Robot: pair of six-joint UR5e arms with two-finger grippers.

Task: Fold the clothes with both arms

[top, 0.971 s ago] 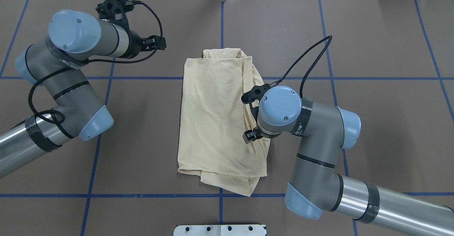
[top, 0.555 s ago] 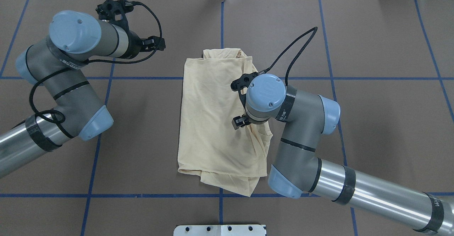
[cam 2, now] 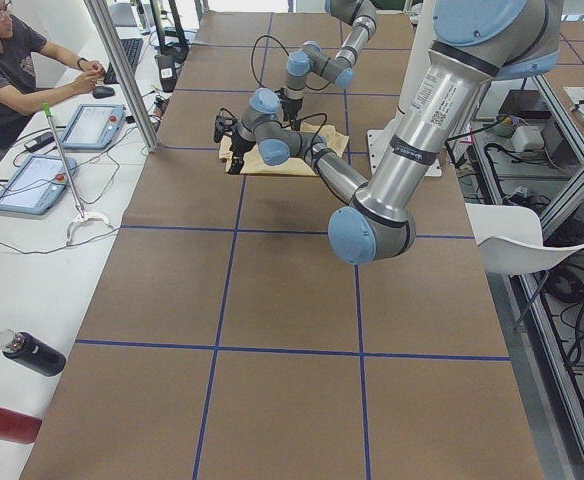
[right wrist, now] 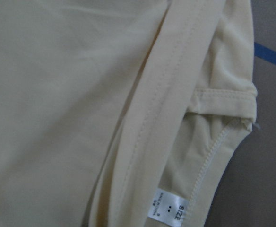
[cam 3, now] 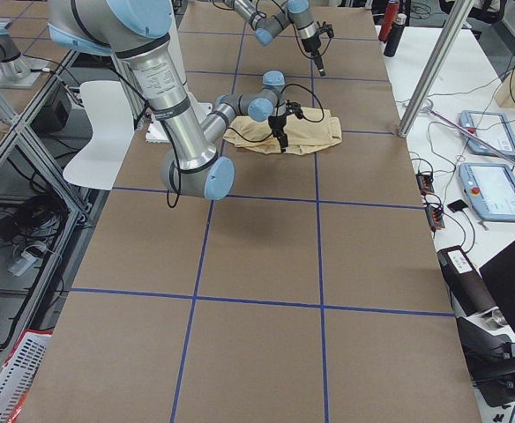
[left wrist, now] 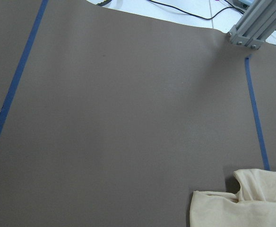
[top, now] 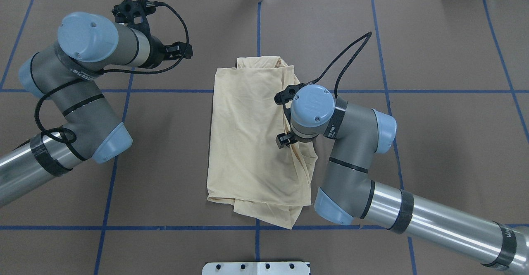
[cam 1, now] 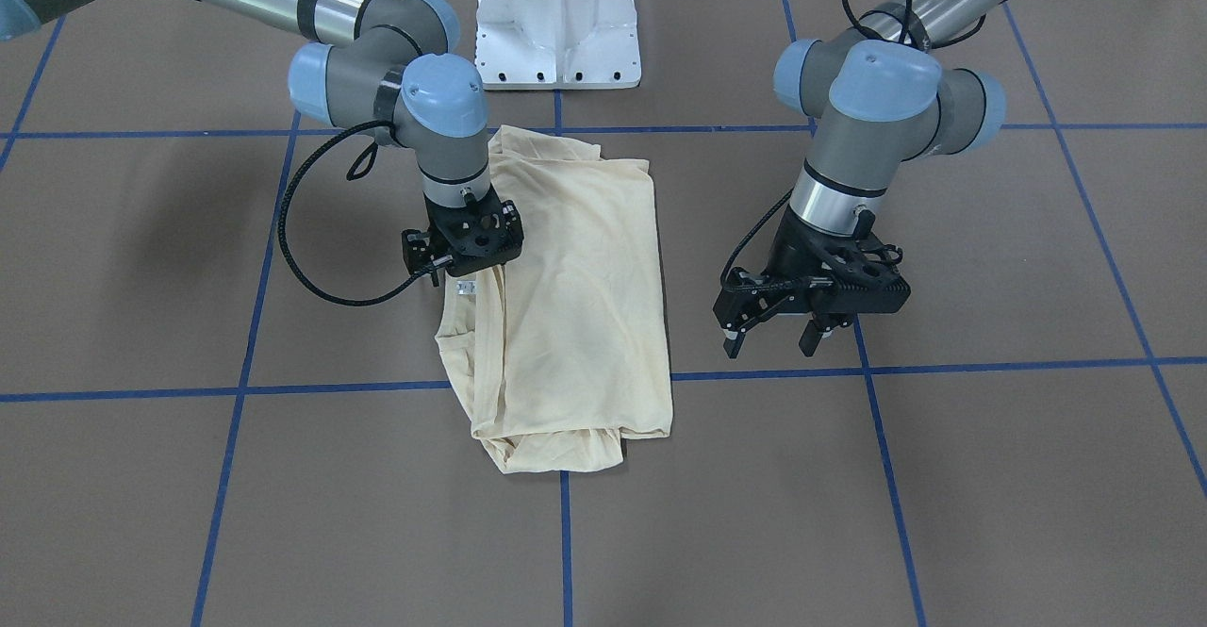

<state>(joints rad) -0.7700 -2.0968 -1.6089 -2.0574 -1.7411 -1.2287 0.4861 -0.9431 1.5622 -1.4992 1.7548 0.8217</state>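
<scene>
shirt [top: 248, 142]: cream, folded, plain side up (size tag [right wrist: 168, 210] showing) | right arm [top: 351, 171]: over its edge | left arm [top: 82, 101]: apart

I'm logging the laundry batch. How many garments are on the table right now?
1. A cream shirt, partly folded, lies at the centre of the table, with the right arm reaching over one edge. Another could hide within its folds, but none shows.

The shirt [top: 248, 142] lies in the middle of the tabletop [top: 434, 142]. The right pincer [cam 1: 469, 273] is over the shirt's right edge, just beside the neck tag [cam 1: 464, 289]. The left pincer [cam 1: 771, 339] hangs over bare tabletop, left of the shirt and apart from it.
</scene>
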